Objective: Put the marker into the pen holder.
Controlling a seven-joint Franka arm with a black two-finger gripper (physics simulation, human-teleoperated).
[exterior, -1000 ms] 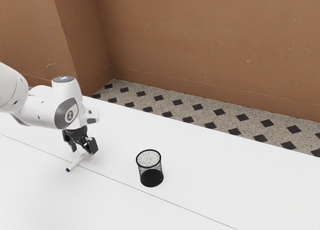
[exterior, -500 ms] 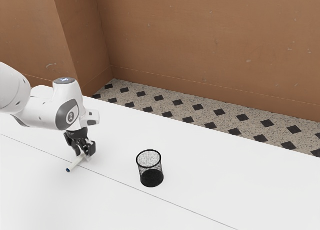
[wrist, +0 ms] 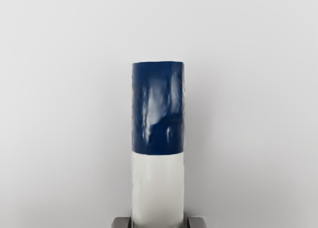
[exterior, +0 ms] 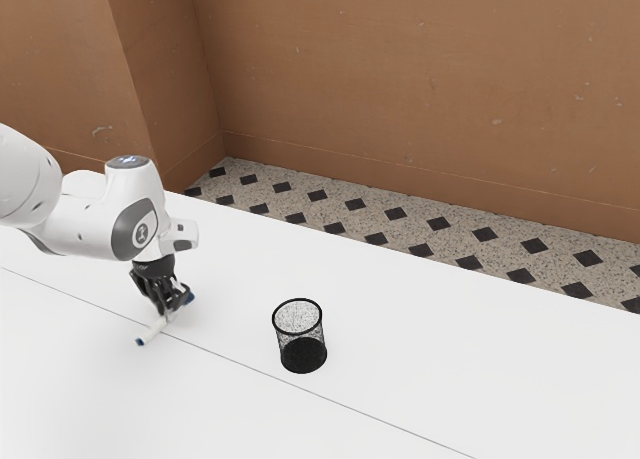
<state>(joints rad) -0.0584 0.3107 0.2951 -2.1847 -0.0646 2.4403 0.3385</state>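
my gripper (exterior: 169,307), its 2 fingers pinched to barrel width, holds the marker (wrist: 158,188) low at the table (exterior: 420,379), on the exterior view's left. lift straight, without twisting; clear the pen holder (exterior: 299,333), nearer and rightward, then upend over its mouth.

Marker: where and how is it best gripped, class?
Probably best to grip the marker by its white barrel, from above, jaws closing across its width: it is long, slim and looks laid along the table, leaving two long sides to pinch.
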